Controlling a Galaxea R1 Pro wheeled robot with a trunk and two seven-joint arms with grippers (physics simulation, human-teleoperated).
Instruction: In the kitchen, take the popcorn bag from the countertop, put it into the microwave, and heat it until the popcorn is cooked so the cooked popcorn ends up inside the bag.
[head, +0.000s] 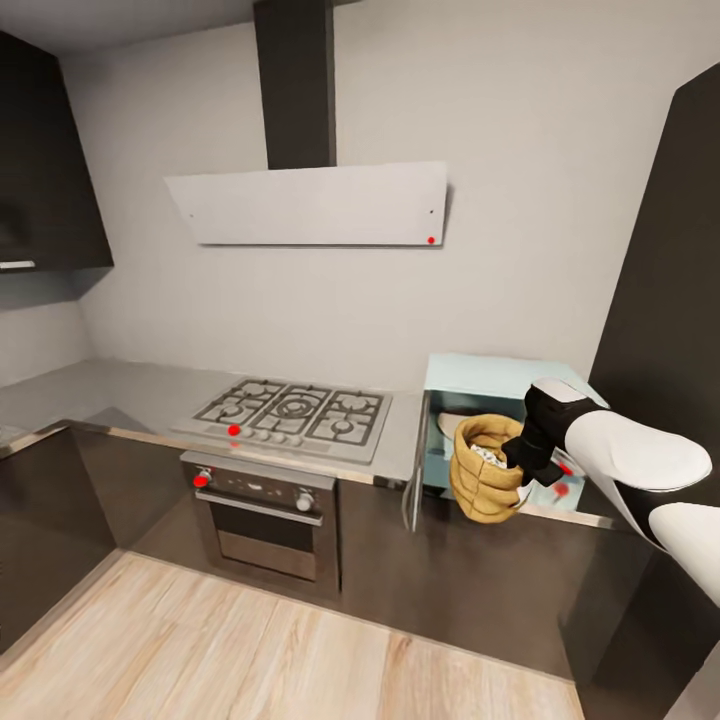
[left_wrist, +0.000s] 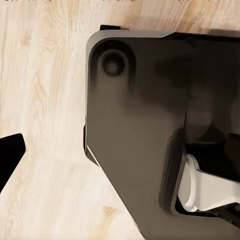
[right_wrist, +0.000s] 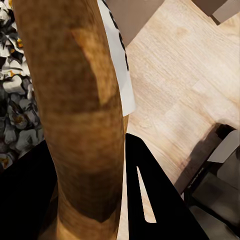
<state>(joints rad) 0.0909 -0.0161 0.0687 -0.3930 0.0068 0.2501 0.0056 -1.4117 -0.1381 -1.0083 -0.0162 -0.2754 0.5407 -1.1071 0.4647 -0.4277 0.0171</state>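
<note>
Clearly the right gripper (head: 522, 452) was clamped on the rolled rim of the popcorn bag (head: 484, 482), one finger inside the mouth and one outside, as the right wrist view showed the rim (right_wrist: 75, 115) running between a dark finger (right_wrist: 150, 200) and the popcorn (right_wrist: 15, 95). The bag hung in the air just before the microwave (head: 480, 385), whose door (head: 415, 465) stood open edge-on, above the countertop (head: 110, 395) edge. The job looked to be the insertion: keeping the sack upright so nothing spilled, steering it past the door edge and setting it flat on the white turntable (head: 447, 425) before letting go. Whether the left gripper was wide or narrow could not be told.
</note>
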